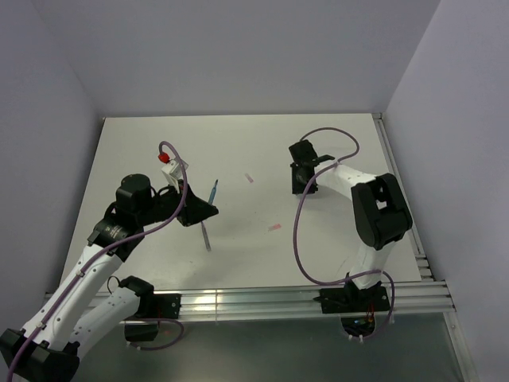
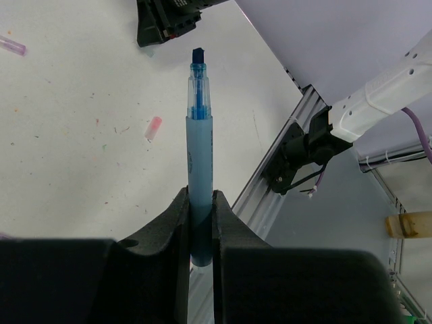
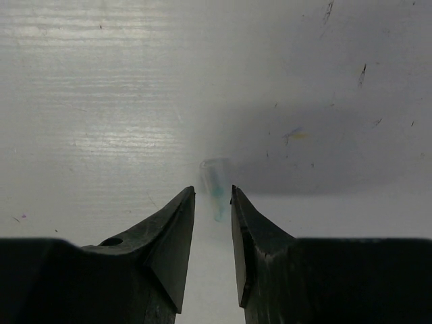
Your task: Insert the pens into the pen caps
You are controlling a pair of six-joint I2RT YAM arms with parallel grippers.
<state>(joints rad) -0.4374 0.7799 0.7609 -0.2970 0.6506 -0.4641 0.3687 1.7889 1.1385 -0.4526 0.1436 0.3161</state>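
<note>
My left gripper [image 1: 203,210] [image 2: 200,197] is shut on the blue pen [image 1: 214,191] [image 2: 198,142] and holds it above the table, uncapped tip pointing away. The dark grey pen [image 1: 207,237] lies on the table just below it. Two pinkish caps lie on the table, one [image 1: 250,177] [image 2: 12,46] farther back and one [image 1: 275,227] [image 2: 154,127] nearer. My right gripper [image 1: 299,188] [image 3: 212,192] points down at the table, jaws a little apart. The pale cap [image 3: 214,183], blurred and tinted blue, lies between its fingertips, not gripped. The red pen is out of view.
The white table [image 1: 238,143] is walled on three sides. Aluminium rails [image 1: 278,302] run along the near edge and the right edge [image 1: 398,183]. The right arm's purple cable [image 1: 301,231] loops above the table's right half.
</note>
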